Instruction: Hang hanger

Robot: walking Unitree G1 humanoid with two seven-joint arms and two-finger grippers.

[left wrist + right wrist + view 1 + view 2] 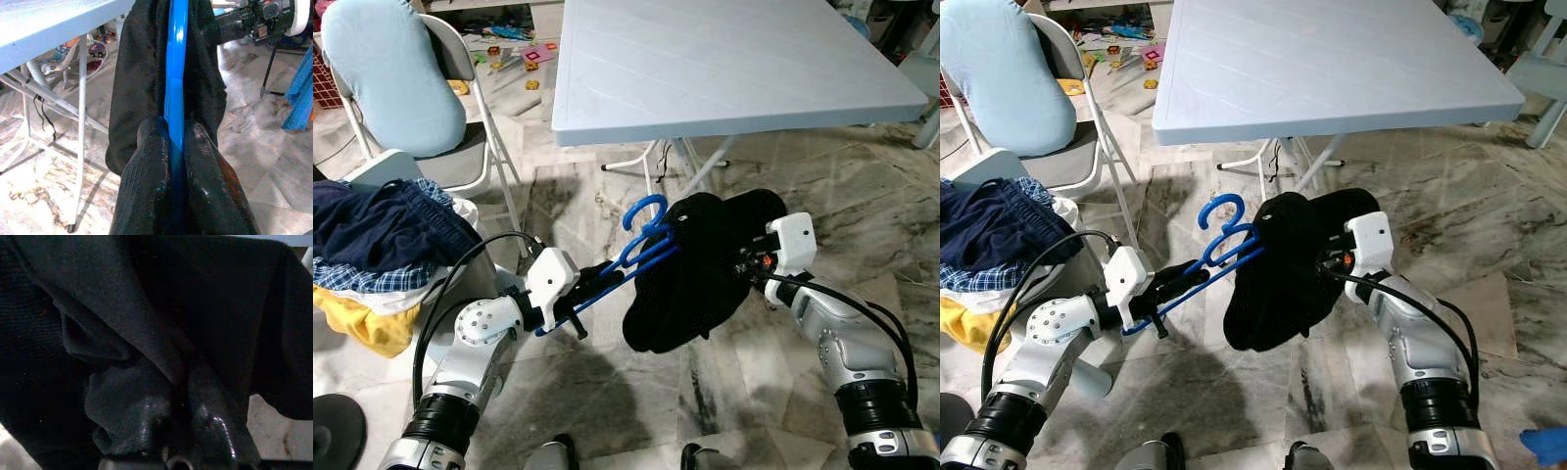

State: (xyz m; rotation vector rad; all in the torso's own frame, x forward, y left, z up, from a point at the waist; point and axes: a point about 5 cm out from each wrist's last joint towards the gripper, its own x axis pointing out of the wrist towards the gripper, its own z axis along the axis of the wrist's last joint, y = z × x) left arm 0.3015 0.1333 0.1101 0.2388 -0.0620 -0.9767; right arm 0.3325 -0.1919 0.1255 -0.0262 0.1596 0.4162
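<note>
The blue hanger (641, 245) is pinched by the left gripper (176, 147) at one end, its long axis running up toward the right gripper (183, 382), which is clamped on the black garment (690, 274) draped over it. The white folding table (724, 69) stands just ahead, marble floor (607, 392) below.

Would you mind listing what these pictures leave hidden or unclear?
- Right pincer: in the head views its fingertips are buried in the black garment.
- Blue hanger: its far end is covered by that garment.
- Right wrist view: too dark to tell what kind of garment it is.
- Left pincer is clamped on the hanger.
</note>
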